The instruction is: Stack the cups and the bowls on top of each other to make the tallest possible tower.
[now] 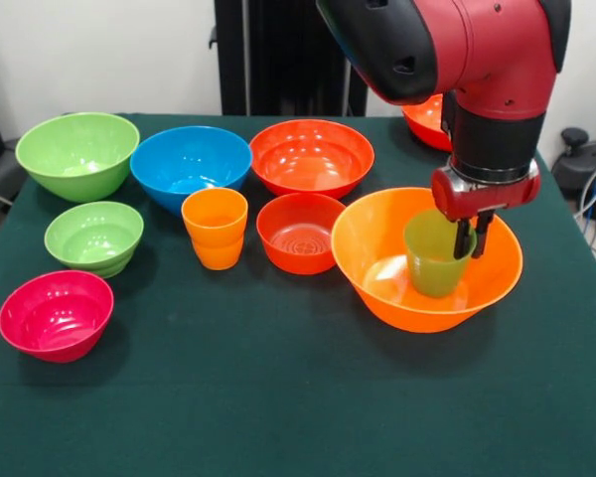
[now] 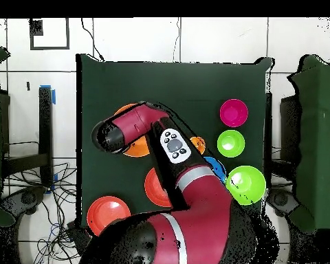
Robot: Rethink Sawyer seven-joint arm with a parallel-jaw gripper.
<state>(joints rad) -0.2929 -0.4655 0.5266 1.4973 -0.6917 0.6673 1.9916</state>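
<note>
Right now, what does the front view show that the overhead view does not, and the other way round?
Only the front view shows the gripper shut on the rim of the green cup inside the big orange bowl, and the orange cup. Only the overhead view shows the whole orange bowl on the table near the robot's base. Both show the pink bowl and the arm.

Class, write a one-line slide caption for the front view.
Gripper holds the green cup inside the largest orange bowl.
</note>
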